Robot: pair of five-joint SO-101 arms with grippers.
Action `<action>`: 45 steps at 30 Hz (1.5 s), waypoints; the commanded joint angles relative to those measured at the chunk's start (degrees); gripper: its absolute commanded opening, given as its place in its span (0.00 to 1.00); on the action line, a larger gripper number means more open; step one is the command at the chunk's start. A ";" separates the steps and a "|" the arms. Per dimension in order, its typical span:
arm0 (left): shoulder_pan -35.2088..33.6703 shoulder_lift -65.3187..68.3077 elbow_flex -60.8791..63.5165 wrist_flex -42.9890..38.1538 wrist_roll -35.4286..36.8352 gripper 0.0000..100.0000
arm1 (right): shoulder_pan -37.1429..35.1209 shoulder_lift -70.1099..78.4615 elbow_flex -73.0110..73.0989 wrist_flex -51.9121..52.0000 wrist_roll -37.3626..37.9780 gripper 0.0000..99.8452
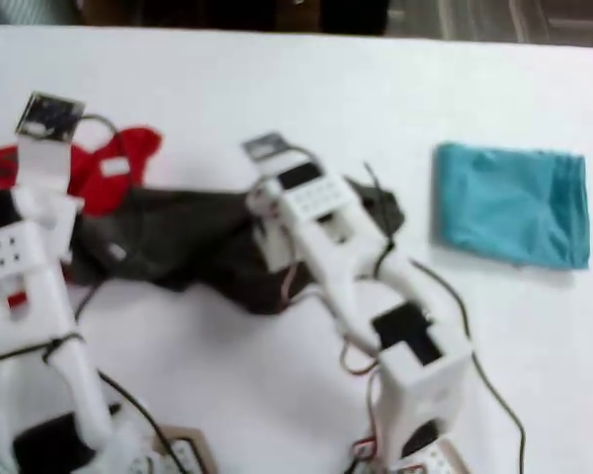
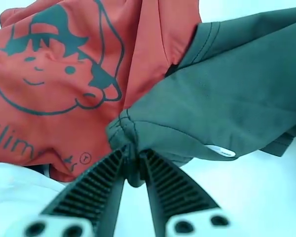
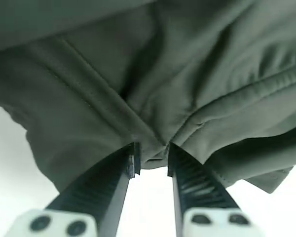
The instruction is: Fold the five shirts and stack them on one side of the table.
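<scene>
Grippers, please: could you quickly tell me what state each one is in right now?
Left gripper: closed, pinching the hem of the dark shirt.
Right gripper: partly open, fingertips apart at the edge of the same dark shirt.

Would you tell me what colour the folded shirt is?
The folded shirt is teal, clearest in the high view.

- White surface (image 1: 277,395): plain and matte. It shows bare beside and beneath the left fingers (image 2: 101,185). The same white shows in the gap between the right fingers (image 3: 113,182) and out to either side of them.
- Dark strip of room (image 1: 227,12): lies past the surface's far edge, well apart from both pairs of fingers.
</scene>
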 commanded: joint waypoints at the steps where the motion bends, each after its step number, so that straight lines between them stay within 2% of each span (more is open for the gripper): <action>1: -0.44 -1.41 -0.40 -1.14 -0.35 0.03 | 2.51 1.89 -1.58 0.31 0.09 0.10; 6: -0.44 -1.41 -0.40 -1.14 -0.35 0.03 | 1.80 5.23 -1.58 0.31 0.09 0.10; 14: -0.44 -1.41 -0.40 -1.14 -0.35 0.03 | -4.26 5.58 -1.58 0.31 2.11 0.10; 20: -0.44 -1.41 -0.48 -1.14 -0.35 0.03 | -4.70 5.05 -1.67 0.31 2.55 0.10; 24: -0.44 -1.41 -0.48 -1.14 -0.35 0.03 | -4.62 5.14 -2.55 0.31 2.64 0.01; 26: -0.44 -1.41 -0.48 -1.14 -0.35 0.03 | -4.53 5.05 -2.90 0.31 4.48 0.02; 33: -0.44 -0.88 0.13 -1.14 -0.44 0.03 | 2.42 -4.09 -6.07 0.66 7.21 0.02; 39: -0.44 -0.88 2.77 -2.02 -0.53 0.03 | 9.98 -12.35 -5.98 1.01 16.53 0.02; 42: -0.26 -0.88 5.76 -3.78 -0.53 0.03 | 10.15 -11.38 -5.10 0.92 20.48 0.02; 45: -0.09 -0.88 8.84 -5.01 -0.53 0.03 | 8.48 -7.96 -3.96 0.04 20.31 0.02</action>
